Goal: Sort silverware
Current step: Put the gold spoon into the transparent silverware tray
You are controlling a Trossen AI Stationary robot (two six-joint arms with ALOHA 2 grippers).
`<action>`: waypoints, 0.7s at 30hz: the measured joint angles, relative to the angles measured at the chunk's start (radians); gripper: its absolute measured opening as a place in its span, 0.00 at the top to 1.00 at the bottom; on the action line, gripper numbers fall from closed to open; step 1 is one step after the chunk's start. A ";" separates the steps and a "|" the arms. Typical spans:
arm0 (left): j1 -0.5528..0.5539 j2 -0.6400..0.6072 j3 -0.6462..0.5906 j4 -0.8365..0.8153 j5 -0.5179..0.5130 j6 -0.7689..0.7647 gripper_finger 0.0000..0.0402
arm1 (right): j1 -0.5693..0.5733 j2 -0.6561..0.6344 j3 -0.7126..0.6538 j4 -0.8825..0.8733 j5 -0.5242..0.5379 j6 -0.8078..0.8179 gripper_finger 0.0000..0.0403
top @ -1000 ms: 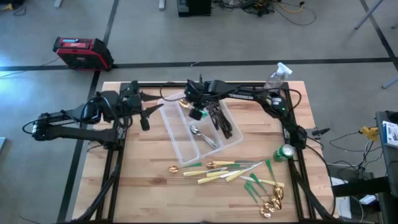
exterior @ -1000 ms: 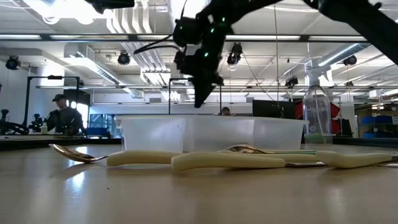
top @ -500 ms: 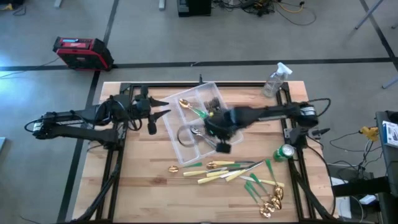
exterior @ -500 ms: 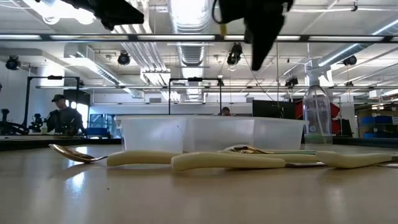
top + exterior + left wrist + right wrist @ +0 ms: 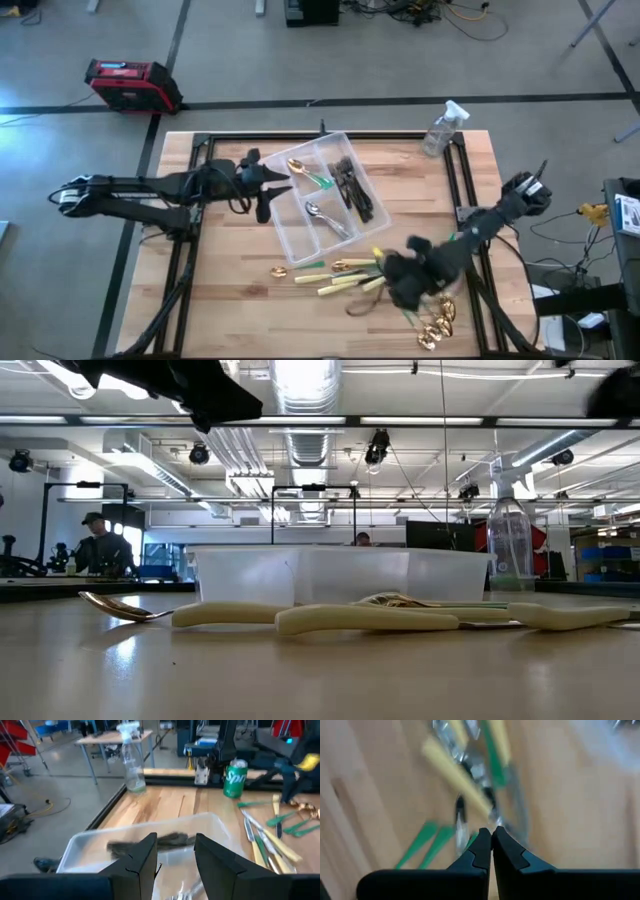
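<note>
The right gripper [image 5: 407,283], fingers together and empty, has swung from the tray [image 5: 292,232] down over the loose silverware [image 5: 350,275] near the table's front, lining up the next pick.

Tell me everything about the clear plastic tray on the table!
The clear plastic tray is a see-through, rectangular bin split into long compartments. It lies flat and turned at an angle on the wooden table. Inside are dark forks, silver spoons and a gold spoon. The left gripper hovers at its edge.
</note>
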 joint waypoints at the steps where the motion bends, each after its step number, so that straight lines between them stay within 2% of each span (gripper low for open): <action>1: 0.000 0.013 0.001 0.020 0.000 0.000 0.70 | 0.030 0.005 -0.009 0.003 -0.015 0.057 1.00; 5: 0.000 0.073 0.006 0.117 0.006 0.019 0.70 | 0.136 0.025 -0.034 0.015 -0.082 0.271 0.98; 10: 0.000 0.133 0.007 0.220 0.022 0.044 0.70 | 0.234 0.055 -0.072 0.171 -0.120 0.428 0.87; 12: 0.000 0.151 0.007 0.248 0.021 0.044 0.70 | 0.254 0.067 -0.088 0.228 -0.153 0.481 0.81; 17: 0.000 0.185 0.007 0.308 0.021 0.041 0.70 | 0.267 0.083 -0.121 0.240 -0.207 0.603 0.68; 21: 0.000 0.196 0.008 0.308 0.021 0.041 0.70 | 0.267 0.086 -0.169 0.243 -0.249 0.633 0.63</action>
